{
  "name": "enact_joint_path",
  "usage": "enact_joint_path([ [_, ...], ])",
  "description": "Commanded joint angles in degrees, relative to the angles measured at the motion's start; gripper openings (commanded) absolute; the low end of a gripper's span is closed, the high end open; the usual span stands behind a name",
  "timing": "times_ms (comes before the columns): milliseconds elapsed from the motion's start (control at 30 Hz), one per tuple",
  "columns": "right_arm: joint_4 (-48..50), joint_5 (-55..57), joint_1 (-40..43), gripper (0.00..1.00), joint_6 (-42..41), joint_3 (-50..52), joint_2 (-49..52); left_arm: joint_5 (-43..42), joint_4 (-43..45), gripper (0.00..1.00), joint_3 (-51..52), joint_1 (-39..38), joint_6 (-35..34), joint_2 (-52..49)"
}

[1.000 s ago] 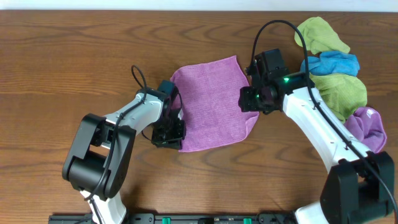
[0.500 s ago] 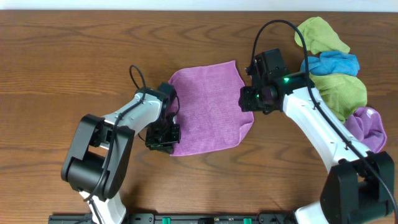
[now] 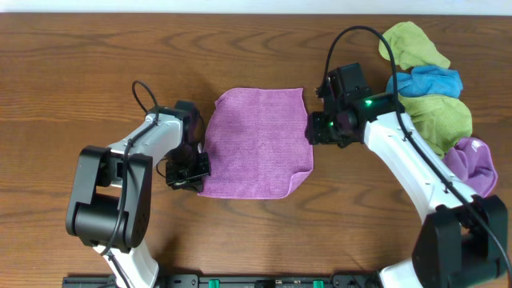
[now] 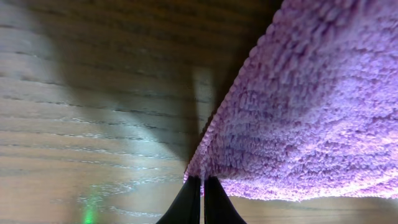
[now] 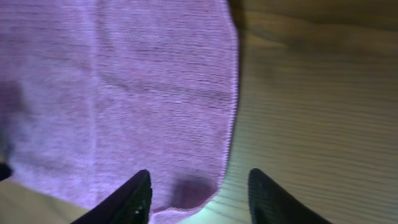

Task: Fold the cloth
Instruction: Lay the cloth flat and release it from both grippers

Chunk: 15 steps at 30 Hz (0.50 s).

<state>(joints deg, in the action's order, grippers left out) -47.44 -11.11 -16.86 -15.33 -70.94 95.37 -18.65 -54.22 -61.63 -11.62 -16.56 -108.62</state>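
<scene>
The mauve cloth (image 3: 254,144) lies spread on the table's middle, its near right corner curled up. My left gripper (image 3: 192,170) is at the cloth's near left corner and is shut on that corner; the left wrist view shows the fingers (image 4: 202,193) pinched on the fluffy edge of the cloth (image 4: 298,118). My right gripper (image 3: 317,128) is open well above the cloth's right edge. In the right wrist view its fingers (image 5: 199,196) straddle the cloth's edge (image 5: 155,93) without touching it.
A pile of cloths sits at the back right: green (image 3: 412,44), blue (image 3: 426,82), another green (image 3: 438,118) and a lavender-purple one (image 3: 472,164). The wooden table (image 3: 72,72) shows bare at the left and front.
My left gripper has dragged the cloth's near left corner leftward, pulling the cloth flatter and more square. The right gripper has stayed almost still at the right edge.
</scene>
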Motion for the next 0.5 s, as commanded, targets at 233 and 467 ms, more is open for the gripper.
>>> enact_joint_path([
  [233,-3.82,-7.63,-0.31,0.66,1.77,-0.09,-9.11,-3.89,-1.07,0.39,-0.48,3.82,2.89,7.61],
  [467,-6.84,-11.76,0.9,0.69,2.82,0.9,-9.77,-6.69,-2.6,0.95,-0.44,5.33,3.48,12.0],
])
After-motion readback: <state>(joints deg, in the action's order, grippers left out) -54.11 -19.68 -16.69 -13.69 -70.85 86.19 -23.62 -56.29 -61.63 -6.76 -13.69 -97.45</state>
